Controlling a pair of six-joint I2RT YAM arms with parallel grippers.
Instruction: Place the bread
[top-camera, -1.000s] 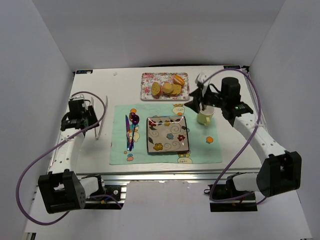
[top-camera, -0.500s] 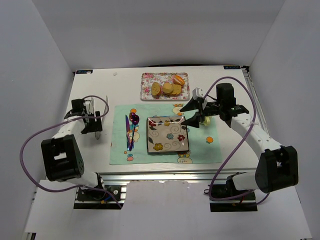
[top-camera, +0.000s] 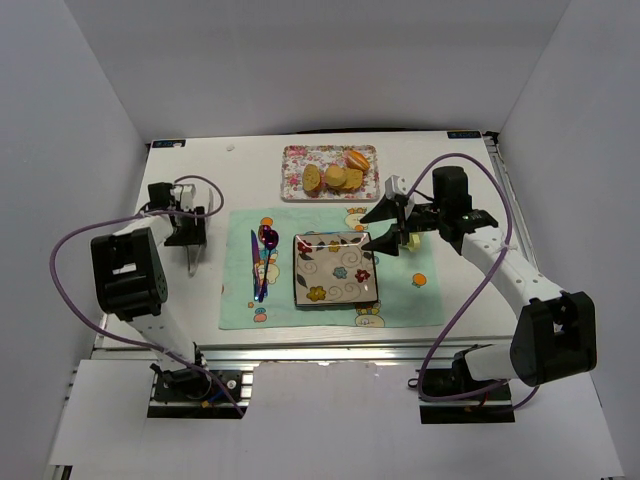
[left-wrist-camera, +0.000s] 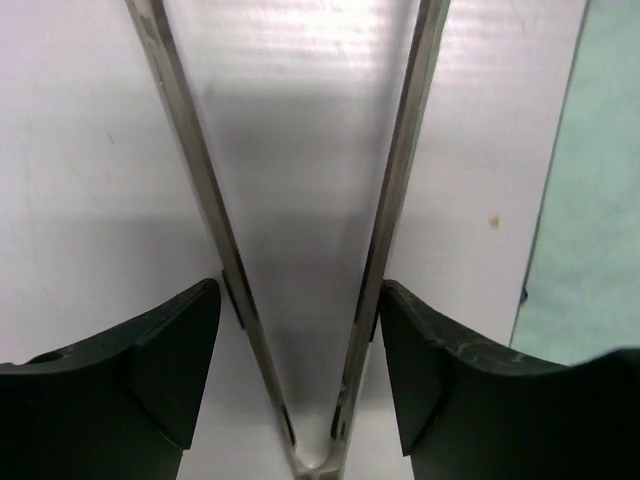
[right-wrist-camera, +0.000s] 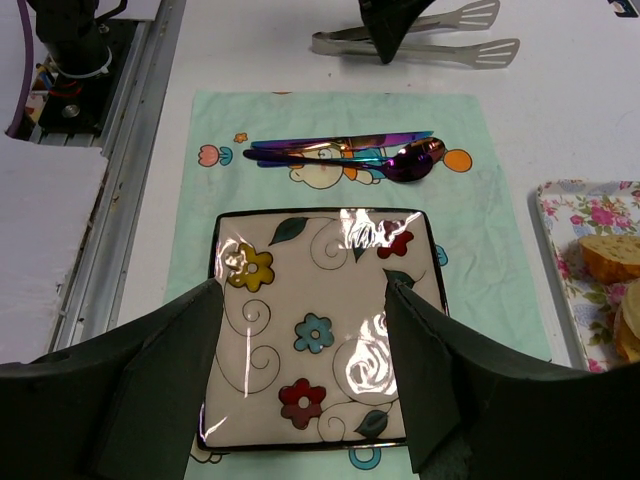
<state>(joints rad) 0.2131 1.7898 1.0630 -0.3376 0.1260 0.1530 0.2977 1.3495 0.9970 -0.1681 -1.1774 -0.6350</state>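
The bread (top-camera: 312, 178), a small golden oval piece, lies at the left end of the floral tray (top-camera: 295, 155); the right wrist view catches the bread (right-wrist-camera: 610, 255) at its right border. My right gripper (top-camera: 368, 230) hovers open and empty over the right edge of the square flowered plate (top-camera: 335, 292). From its wrist camera, the right gripper (right-wrist-camera: 303, 290) frames the plate (right-wrist-camera: 315, 213) between its fingers. My left gripper (top-camera: 190, 238) rests at the table's left, open around metal tongs (top-camera: 191, 258). In the left wrist view both fingers of the left gripper (left-wrist-camera: 300, 290) flank the arms of the tongs (left-wrist-camera: 400, 180).
Rounder slices (top-camera: 342, 178) and a darker roll (top-camera: 357, 159) share the tray. A knife and spoon (top-camera: 262, 262) lie on the green mat (top-camera: 400, 300) left of the plate. A pale mug (top-camera: 410, 238) stands behind the right gripper.
The right gripper left the mug, swung toward the plate and opened, then held still. The left arm turned and came down around the tongs at the table's left.
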